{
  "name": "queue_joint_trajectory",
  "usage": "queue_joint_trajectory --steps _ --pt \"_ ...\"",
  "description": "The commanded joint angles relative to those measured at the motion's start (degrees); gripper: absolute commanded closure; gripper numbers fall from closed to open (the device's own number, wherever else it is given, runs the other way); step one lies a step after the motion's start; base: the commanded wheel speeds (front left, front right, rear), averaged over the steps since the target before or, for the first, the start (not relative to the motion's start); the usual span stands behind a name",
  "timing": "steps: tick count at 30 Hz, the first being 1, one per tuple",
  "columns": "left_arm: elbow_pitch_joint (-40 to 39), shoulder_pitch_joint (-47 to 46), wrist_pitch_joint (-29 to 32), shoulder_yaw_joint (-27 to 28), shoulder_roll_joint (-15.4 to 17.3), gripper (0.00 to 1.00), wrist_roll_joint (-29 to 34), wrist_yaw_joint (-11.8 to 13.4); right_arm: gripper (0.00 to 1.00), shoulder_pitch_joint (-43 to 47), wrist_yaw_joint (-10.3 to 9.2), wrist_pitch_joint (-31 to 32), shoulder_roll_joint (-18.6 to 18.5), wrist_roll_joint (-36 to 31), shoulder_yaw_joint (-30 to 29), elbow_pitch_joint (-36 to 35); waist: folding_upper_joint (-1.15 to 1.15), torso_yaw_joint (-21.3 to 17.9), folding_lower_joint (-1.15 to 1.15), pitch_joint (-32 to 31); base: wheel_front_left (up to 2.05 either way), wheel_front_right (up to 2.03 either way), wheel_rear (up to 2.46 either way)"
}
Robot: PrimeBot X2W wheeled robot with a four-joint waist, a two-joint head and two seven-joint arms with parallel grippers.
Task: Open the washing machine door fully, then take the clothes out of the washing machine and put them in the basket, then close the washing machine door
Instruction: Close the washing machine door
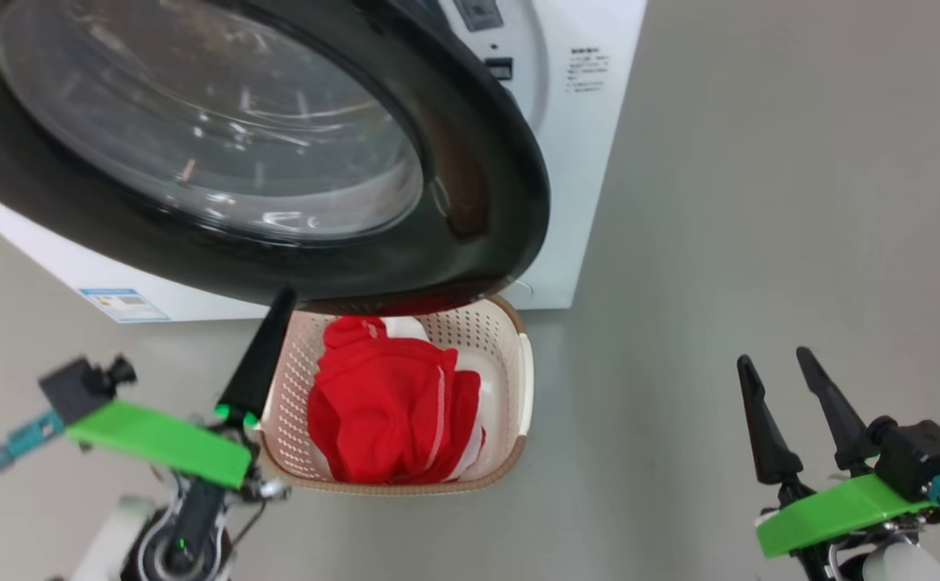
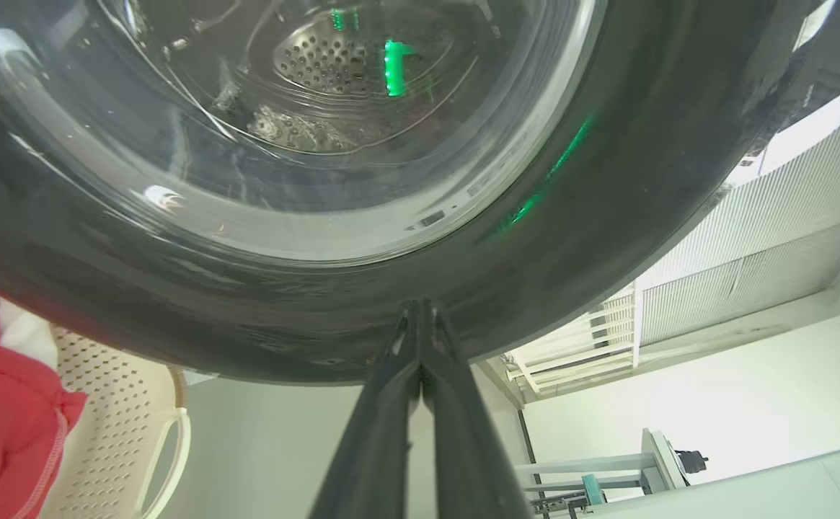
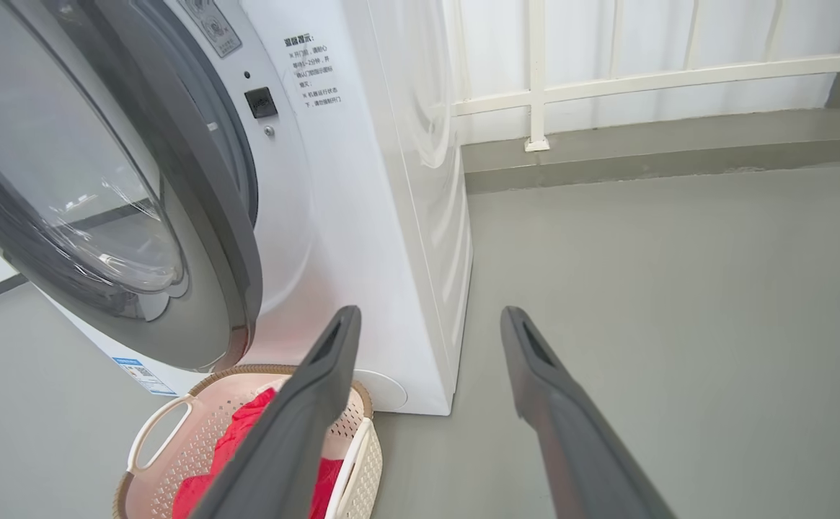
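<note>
Washing machine door [image 1: 502, 186]: glossy black rim, bulging clear glass, ajar. Red clothes [image 1: 389, 403] heaped in basket [image 1: 478, 331]. Left pincer [image 1: 282, 295] pressed together at rim; right pincer [image 1: 774, 361] spread, empty.

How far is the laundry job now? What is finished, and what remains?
Done: the clothes lie in the basket in front of the washing machine. In hand: the shut left gripper has its tips at the black rim of the washing machine door, probably to push it closed. Left: that door stands ajar, not latched. The right gripper is open and holds nothing.
</note>
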Motion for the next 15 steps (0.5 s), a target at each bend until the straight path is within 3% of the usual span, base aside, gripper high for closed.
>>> queue_joint_trajectory --steps 1,4,7,14,15 --pt "-1.34 1.11 -1.25 1.53 2.26 1.0 0.25 -0.34 0.0 0.8 0.28 -0.37 -0.72 -0.31 1.04 -1.1 0.0 1.96 0.0 -2.11 0.0 0.0 0.0" --pt "-1.14 4.07 -3.17 1.0 3.19 0.97 0.43 -0.34 0.0 1.71 0.28 -0.37 -0.87 -0.22 0.93 -1.03 0.0 2.75 0.0 -3.28 0.0 0.0 0.0" --pt "-0.71 6.75 -5.21 0.76 4.27 0.76 0.68 -0.34 0.0 2.46 0.28 -0.37 -1.01 -0.08 0.85 -1.01 0.0 3.3 0.0 -4.18 0.0 0.0 0.0" --pt "0.05 10.91 -8.23 0.1 5.57 0.5 1.34 -0.34 0.0 4.05 0.28 -0.37 -1.34 0.1 0.56 -1.21 0.0 4.08 0.0 -5.61 0.0 0.0 0.0" --pt "0.15 11.48 -8.59 0.19 5.77 0.4 1.48 -0.34 0.0 4.35 0.28 -0.37 -1.39 0.08 0.47 -1.26 0.0 4.16 0.0 -5.78 0.0 0.0 0.0"
